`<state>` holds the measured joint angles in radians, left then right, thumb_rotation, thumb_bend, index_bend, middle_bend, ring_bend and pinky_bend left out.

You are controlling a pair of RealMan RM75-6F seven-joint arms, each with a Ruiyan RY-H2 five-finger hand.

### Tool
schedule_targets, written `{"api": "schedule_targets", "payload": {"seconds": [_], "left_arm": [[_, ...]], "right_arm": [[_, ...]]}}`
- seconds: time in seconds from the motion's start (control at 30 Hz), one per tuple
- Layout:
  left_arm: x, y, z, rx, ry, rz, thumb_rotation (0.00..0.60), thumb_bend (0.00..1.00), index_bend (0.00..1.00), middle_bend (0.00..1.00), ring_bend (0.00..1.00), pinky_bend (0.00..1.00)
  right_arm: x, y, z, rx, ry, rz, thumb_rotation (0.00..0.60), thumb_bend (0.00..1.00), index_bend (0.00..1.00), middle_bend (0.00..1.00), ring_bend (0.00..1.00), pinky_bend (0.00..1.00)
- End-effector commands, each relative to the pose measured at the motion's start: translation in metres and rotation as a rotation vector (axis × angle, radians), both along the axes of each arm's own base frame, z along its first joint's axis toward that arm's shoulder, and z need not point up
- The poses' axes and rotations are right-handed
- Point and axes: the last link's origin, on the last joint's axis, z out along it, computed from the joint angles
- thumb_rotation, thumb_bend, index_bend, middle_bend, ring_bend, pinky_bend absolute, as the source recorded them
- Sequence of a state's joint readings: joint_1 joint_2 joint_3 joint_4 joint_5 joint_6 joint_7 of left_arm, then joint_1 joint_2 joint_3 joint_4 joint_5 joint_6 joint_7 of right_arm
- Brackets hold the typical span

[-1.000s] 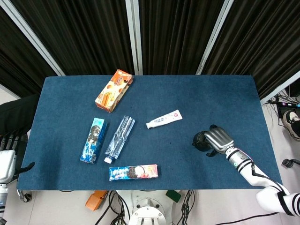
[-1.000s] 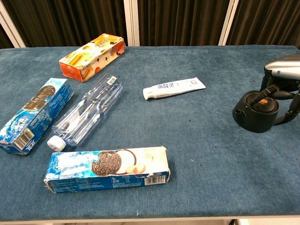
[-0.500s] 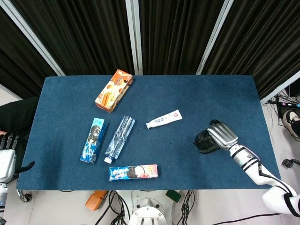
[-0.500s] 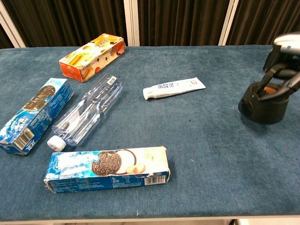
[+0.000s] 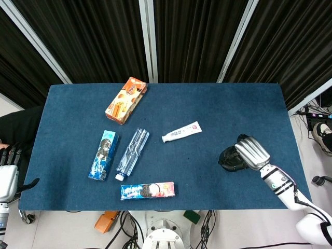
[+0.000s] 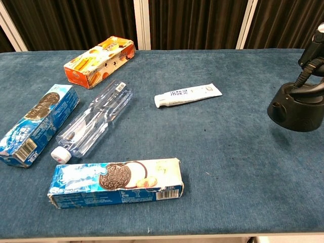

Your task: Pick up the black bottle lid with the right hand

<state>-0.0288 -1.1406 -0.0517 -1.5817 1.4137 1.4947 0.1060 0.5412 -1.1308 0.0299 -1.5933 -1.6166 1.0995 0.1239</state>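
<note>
The black bottle lid (image 5: 229,159) is near the table's right side, and it looks tilted and slightly raised off the blue cloth. My right hand (image 5: 252,151) grips it from above. In the chest view the lid (image 6: 296,109) fills the right edge, and the fingers (image 6: 313,46) reach down into its top. Only part of that hand shows there. My left hand (image 5: 7,175) hangs beside the table's left edge, off the cloth, fingers apart and holding nothing.
On the blue table (image 5: 218,104) lie a white toothpaste tube (image 5: 181,132), a clear water bottle (image 5: 132,153), an orange snack box (image 5: 126,100), a blue cookie box (image 5: 103,155) and an Oreo box (image 5: 148,190) near the front edge.
My right hand has closed on the lid and lifted it, tilting it. The left hand has barely moved.
</note>
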Motion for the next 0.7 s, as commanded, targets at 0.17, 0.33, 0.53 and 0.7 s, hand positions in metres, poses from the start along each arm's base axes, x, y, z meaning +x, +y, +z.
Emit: {"api": "schedule_targets", "payload": {"seconds": [0.17,0.33,0.53,0.7], "left_arm": [[0.000,-0.001,0.000,0.002,-0.001,0.001,0.600,0.13,0.00,0.00,0.00,0.00],[-0.002,-0.002,0.000,0.004,-0.005,0.005,0.600,0.13,0.00,0.00,0.00,0.00],[-0.002,-0.003,0.000,0.007,-0.009,0.000,0.600,0.13,0.00,0.00,0.00,0.00],[-0.004,-0.005,-0.001,0.007,-0.014,0.004,0.600,0.13,0.00,0.00,0.00,0.00]], "right_arm": [[0.001,0.001,-0.001,-0.021,0.001,0.018,0.363,0.56,1.00,1.00,1.00,0.45],[0.011,0.001,-0.004,-0.032,0.011,0.058,0.361,0.57,1.00,1.00,1.00,0.46],[0.033,-0.003,-0.011,-0.061,0.104,0.160,0.371,0.57,1.00,1.00,1.00,0.47],[0.053,-0.007,-0.021,-0.090,0.218,0.243,0.375,0.57,1.00,1.00,1.00,0.47]]}}
